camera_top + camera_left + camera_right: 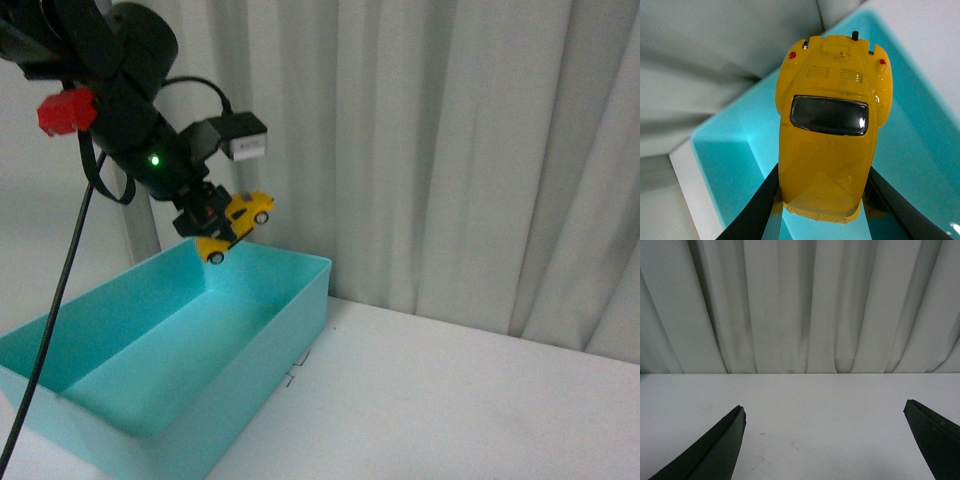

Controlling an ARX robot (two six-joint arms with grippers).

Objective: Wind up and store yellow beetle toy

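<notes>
Left fingers (756, 212) clamp the yellow beetle toy (827, 165) above the turquoise bin (270, 380); right fingers (715, 450) gape wide.

A flat white matte table (480, 400) is carrying a rectangular, open-topped turquoise plastic bin (270, 395); the bin is resting directly on the table's left part; a few small dark marks (296, 366) are showing on the white surface, just beside the bin's long right wall.
</notes>
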